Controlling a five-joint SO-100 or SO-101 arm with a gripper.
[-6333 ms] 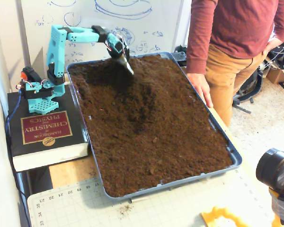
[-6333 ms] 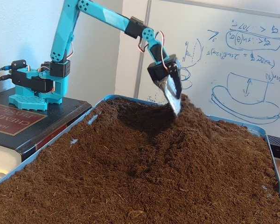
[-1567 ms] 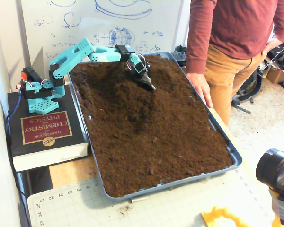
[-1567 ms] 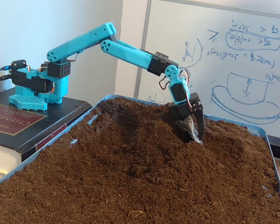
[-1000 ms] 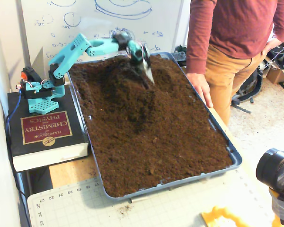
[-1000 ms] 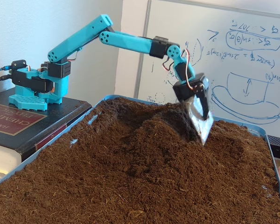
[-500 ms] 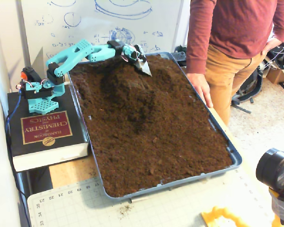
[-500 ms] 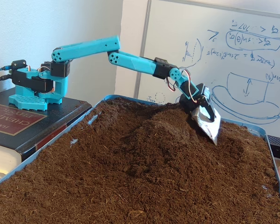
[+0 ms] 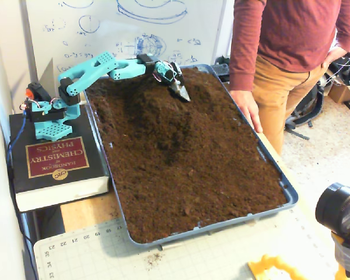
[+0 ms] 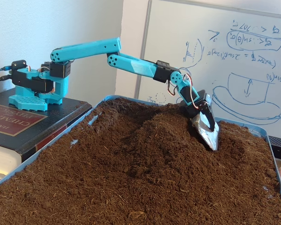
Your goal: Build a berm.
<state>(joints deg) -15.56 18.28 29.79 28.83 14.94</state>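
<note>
The hand (image 10: 210, 133) is pressing its scoop-like tip into the far slope of the berm (image 10: 166, 129); whether it's spread or pressed together, I cannot tell.

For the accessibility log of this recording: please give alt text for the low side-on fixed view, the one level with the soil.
A turquoise robot arm reaches from its base on a thick book and presses its silvery scoop-like gripper into the far slope of the berm, a mound of dark brown soil in a blue tray. A whiteboard with blue sketches stands behind.
</note>
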